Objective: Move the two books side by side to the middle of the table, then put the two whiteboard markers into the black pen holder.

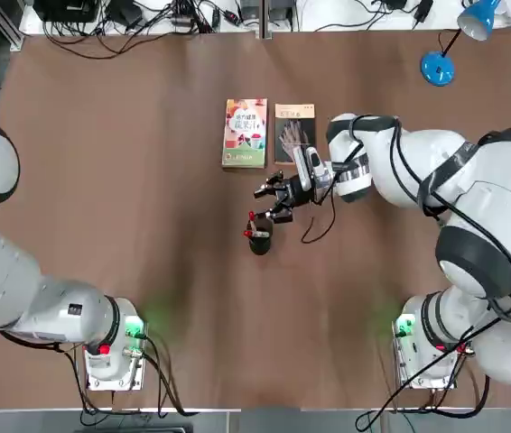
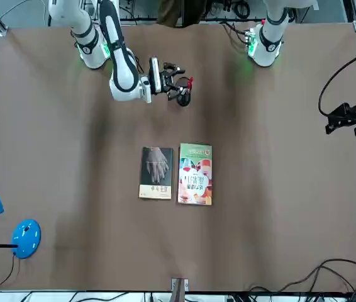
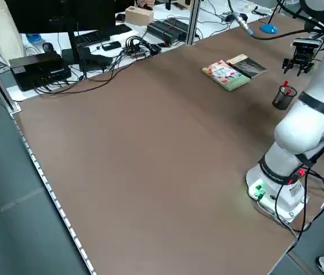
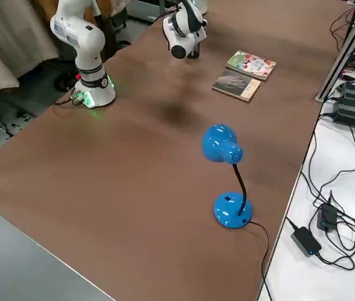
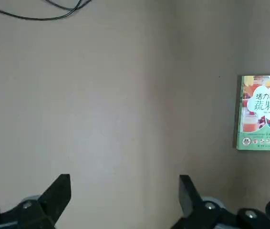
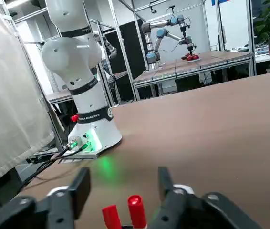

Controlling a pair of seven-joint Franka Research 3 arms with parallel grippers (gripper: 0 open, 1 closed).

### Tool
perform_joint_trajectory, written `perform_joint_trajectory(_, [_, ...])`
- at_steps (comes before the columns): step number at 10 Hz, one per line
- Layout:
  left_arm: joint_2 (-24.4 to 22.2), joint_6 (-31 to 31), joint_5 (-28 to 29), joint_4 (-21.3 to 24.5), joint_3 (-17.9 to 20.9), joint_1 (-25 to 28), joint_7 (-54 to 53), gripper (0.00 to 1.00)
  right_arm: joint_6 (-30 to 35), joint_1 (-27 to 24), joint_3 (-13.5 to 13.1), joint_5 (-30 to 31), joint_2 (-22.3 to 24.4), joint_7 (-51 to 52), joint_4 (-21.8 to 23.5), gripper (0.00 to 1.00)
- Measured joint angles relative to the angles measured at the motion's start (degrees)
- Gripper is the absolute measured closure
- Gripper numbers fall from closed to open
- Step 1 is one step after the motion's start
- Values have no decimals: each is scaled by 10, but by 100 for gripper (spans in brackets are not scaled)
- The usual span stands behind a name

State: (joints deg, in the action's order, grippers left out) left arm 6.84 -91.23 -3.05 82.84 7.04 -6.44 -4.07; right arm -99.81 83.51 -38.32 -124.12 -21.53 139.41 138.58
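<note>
Black and parted wide, the right gripper (image 6: pixel 123 179) hangs tilted beside two slim markers with red caps (image 6: pixel 137 210), which we see leaning in the round black pen holder (image 1: pixel 260 242). Farther from the robot, the pale paperback with red and green pictures (image 1: pixel 245 133) lies beside the dark paperback with a pale hand (image 1: pixel 294 126). Over the brown table's (image 1: pixel 147 207) left side, we see the left gripper (image 5: pixel 125 176), empty, fingers wide.

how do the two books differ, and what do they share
The juice book has a pale, colourful cover with fruit pictures and a green edge; the hand book is dark with a pale hand. The juice book looks slightly larger than the hand book. Both lie flat, face up.
</note>
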Motion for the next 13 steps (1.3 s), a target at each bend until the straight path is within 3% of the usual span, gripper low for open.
perform_joint_trajectory(1, [0, 0, 0, 1, 0, 0, 2, 1, 1, 0, -2, -1, 0, 3, 0, 9])
perform_joint_trajectory(4, [0, -1, 12, 3, 1, 0, 5, 1, 9, -3, -14, -8, 1, 10, -3, 8])
perform_joint_trajectory(5, [0, -1, 12, 3, 1, 0, 7, 1, 12, -5, -28, -8, 4, 8, -7, 8])
perform_joint_trajectory(7, [0, -1, 13, 3, 1, 0, 9, 1, 13, -7, -85, 32, 11, -35, -34, 8])
perform_joint_trajectory(10, [0, -1, 12, 3, 1, 1, 10, 1, 8, -28, -181, 185, 18, -172, -109, 8])
perform_joint_trajectory(11, [0, -2, 12, 3, 1, 1, 10, 1, 7, -53, -198, 254, 19, -229, -138, 8])
perform_joint_trajectory(13, [0, -2, 12, 3, 1, 1, 10, 1, 13, -126, -205, 407, 20, -351, -195, 7])
